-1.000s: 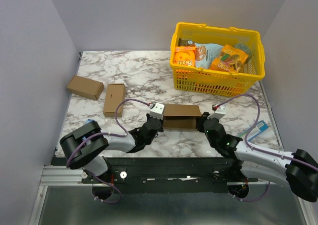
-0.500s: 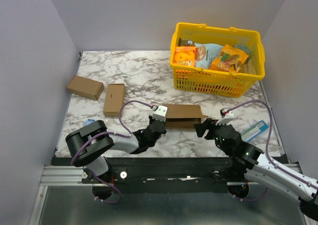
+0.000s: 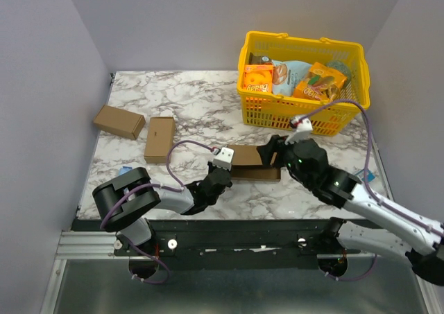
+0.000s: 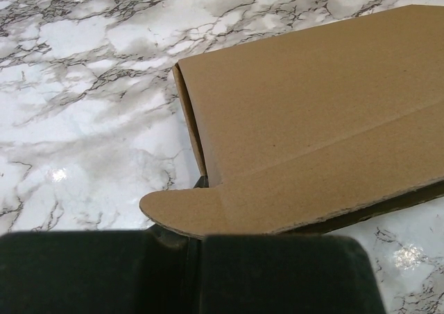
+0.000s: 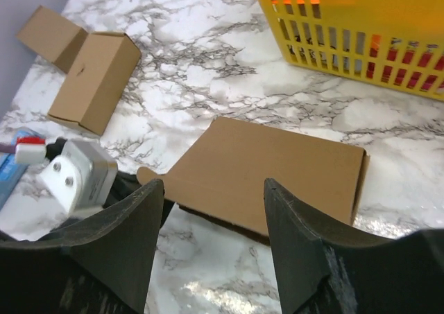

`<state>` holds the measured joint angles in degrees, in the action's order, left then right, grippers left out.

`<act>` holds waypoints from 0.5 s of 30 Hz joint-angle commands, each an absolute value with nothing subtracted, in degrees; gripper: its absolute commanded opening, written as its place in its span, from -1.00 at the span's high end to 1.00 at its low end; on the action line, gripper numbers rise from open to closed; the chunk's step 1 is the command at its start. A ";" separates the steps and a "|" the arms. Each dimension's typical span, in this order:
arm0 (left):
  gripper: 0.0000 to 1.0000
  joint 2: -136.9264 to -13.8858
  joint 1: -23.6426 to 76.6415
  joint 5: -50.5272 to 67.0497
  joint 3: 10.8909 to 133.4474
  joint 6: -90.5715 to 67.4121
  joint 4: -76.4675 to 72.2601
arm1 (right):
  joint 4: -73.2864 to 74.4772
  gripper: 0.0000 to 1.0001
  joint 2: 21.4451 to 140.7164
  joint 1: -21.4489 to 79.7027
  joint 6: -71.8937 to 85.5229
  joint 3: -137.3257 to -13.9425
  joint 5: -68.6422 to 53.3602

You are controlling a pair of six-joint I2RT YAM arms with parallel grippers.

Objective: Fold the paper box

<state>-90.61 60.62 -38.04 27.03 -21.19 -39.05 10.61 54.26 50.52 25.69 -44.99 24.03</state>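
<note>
The paper box [image 3: 244, 158] lies flat on the marble near the front middle, a plain brown panel with a rounded tab [image 4: 187, 213] at its near left corner. My left gripper [image 3: 220, 170] is shut, its tips right at that tab. The tab shows face-on past the fingers, not pinched between them. My right gripper [image 3: 272, 150] hovers open above the box's right part. In the right wrist view the box [image 5: 270, 172] shows between and beyond the two spread fingers [image 5: 139, 217]. The box fills the upper right of the left wrist view [image 4: 312, 113].
A yellow basket [image 3: 302, 113] of groceries stands at the back right, close behind my right gripper. Two small cardboard boxes [image 3: 119, 122] [image 3: 159, 138] lie at the left. A blue packet [image 3: 365, 177] rests near the right edge.
My right gripper has opened, left the box's right end and swung up and over the box towards the basket. The left gripper has stayed shut at the tab.
</note>
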 commanded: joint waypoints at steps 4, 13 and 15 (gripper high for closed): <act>1.00 -90.79 61.00 -37.18 24.87 -20.30 -32.88 | 7.21 -0.29 72.67 50.36 27.32 -46.67 23.29; -0.39 -83.24 61.96 -35.15 24.35 -18.28 -28.66 | 1.41 -0.28 84.02 49.40 34.54 -42.19 19.51; -0.57 -80.79 63.02 -35.16 24.00 -17.67 -28.13 | 1.06 -0.27 86.12 49.22 34.89 -42.54 19.07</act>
